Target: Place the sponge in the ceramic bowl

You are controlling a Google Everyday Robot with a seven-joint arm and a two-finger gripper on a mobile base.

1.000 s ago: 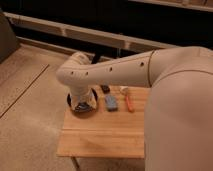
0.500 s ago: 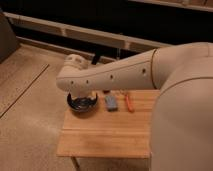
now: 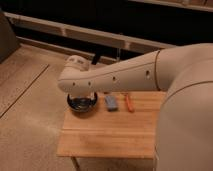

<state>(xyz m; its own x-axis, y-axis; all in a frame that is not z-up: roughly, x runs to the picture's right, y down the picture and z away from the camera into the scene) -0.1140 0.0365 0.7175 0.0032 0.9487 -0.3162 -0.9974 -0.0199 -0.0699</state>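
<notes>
The arm (image 3: 125, 77) is still reaching across the table (image 3: 110, 135), barely shifted. The gripper (image 3: 83, 95) is still hanging over the bowl (image 3: 89, 106), mostly hidden by the arm's end, its jaws released and grasping nothing. The sponge (image 3: 111, 102) is lying untouched just right of the bowl, with an orange tool (image 3: 129, 102) lying beside it.
</notes>
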